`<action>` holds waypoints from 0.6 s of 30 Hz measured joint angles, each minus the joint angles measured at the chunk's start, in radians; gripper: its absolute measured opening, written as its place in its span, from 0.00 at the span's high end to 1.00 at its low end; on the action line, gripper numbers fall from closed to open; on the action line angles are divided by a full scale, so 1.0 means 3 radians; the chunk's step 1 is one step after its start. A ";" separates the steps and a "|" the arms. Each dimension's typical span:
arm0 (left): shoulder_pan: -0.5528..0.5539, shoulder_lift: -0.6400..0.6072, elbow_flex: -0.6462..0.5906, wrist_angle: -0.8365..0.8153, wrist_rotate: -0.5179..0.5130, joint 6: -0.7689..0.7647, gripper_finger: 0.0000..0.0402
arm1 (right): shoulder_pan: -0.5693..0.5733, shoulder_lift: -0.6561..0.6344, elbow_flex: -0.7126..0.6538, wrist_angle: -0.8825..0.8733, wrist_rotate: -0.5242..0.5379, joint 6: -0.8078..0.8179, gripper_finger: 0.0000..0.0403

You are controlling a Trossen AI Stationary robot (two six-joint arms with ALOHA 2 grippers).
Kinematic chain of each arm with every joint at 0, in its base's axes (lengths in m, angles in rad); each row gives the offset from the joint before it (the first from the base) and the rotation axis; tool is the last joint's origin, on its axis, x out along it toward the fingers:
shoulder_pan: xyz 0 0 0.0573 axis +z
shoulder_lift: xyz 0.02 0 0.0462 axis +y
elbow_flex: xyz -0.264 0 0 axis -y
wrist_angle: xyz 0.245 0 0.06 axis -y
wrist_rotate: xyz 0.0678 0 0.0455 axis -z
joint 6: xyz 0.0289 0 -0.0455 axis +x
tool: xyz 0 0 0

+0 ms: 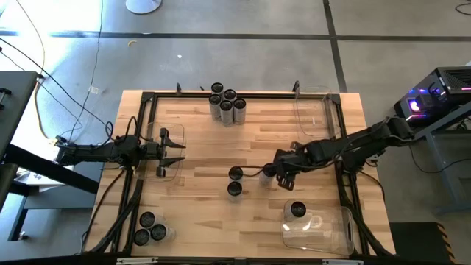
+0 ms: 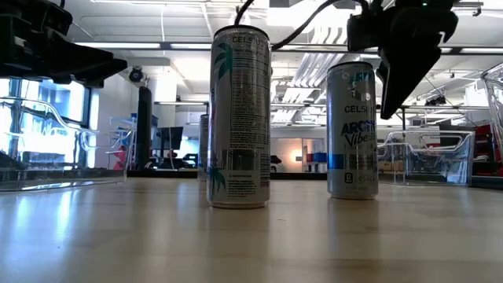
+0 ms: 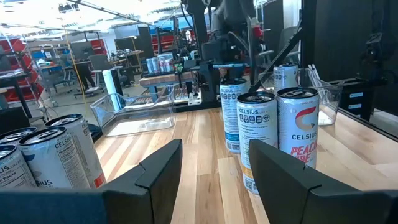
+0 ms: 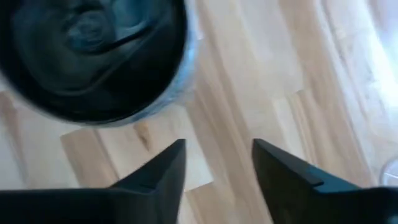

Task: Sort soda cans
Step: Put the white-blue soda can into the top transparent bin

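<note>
Jaws of my right gripper stand spread and hold nothing, hanging above the wooden tabletop just beside three Celsius cans at its middle. My left gripper waits over a clear bin on the left edge, jaws spread, empty. Farther off, five cans cluster at the far edge; three cans sit near left, one can near right.

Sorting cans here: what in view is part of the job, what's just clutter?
Job:
- cluster of five cans at the far edge
- three cans mid-table
- three cans at the near left corner
- one can in the near right bin
- right gripper, open, beside the mid-table cans

Clutter:
- floor cables
</note>
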 joint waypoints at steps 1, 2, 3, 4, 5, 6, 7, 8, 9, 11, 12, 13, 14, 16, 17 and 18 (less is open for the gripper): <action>0.0001 0.0001 -0.0001 0.0000 0.0000 0.0000 0.55 | -0.0010 0.0000 0.0001 0.0034 -0.0016 -0.0045 0.48; 0.0000 0.0001 0.0000 -0.0001 0.0000 0.0000 0.55 | -0.0010 0.0000 0.0001 0.0081 -0.0042 -0.0118 0.43; 0.0001 0.0000 0.0000 -0.0001 0.0000 0.0000 0.55 | -0.0010 0.0000 0.0001 0.0133 -0.0080 -0.0204 0.38; 0.0001 0.0001 0.0000 0.0000 -0.0001 0.0000 0.55 | -0.0011 0.0000 0.0001 0.0191 -0.0126 -0.0305 0.33; 0.0001 0.0000 0.0000 -0.0001 0.0000 0.0000 0.55 | -0.0012 0.0000 0.0001 0.0259 -0.0146 -0.0400 0.30; 0.0001 0.0001 -0.0001 -0.0001 0.0000 0.0000 0.55 | -0.0011 0.0000 0.0001 0.0326 -0.0149 -0.0474 0.26; 0.0001 0.0000 0.0000 -0.0001 0.0000 0.0000 0.55 | -0.0010 0.0000 0.0001 0.0386 -0.0143 -0.0518 0.24; 0.0001 0.0000 0.0000 -0.0001 0.0000 0.0000 0.55 | -0.0006 0.0000 0.0000 0.0443 -0.0131 -0.0558 0.22; 0.0001 0.0000 -0.0001 -0.0001 0.0000 0.0000 0.55 | 0.0005 0.0000 0.0001 0.0512 -0.0126 -0.0587 0.22; 0.0000 0.0001 -0.0001 -0.0001 -0.0001 0.0000 0.55 | 0.0034 0.0000 0.0000 0.0622 -0.0083 -0.0678 0.21; 0.0001 0.0000 0.0000 -0.0001 0.0000 0.0000 0.55 | 0.0052 0.0000 0.0001 0.0676 -0.0034 -0.0730 0.21; 0.0001 0.0001 -0.0001 -0.0001 0.0000 0.0000 0.55 | 0.0067 0.0000 0.0001 0.0730 0.0019 -0.0784 0.21; 0.0001 0.0001 0.0000 -0.0001 -0.0001 0.0000 0.55 | 0.0079 0.0000 0.0000 0.0788 0.0058 -0.0836 0.21; 0.0000 0.0000 0.0000 -0.0001 0.0000 0.0000 0.55 | 0.0088 0.0000 0.0000 0.0914 0.0071 -0.0926 0.21; 0.0001 0.0001 0.0000 -0.0001 0.0000 0.0000 0.55 | 0.0087 0.0000 0.0001 0.0969 0.0072 -0.0951 0.21; 0.0001 0.0001 -0.0001 0.0000 -0.0001 0.0000 0.55 | 0.0086 0.0000 0.0000 0.1019 0.0073 -0.0969 0.21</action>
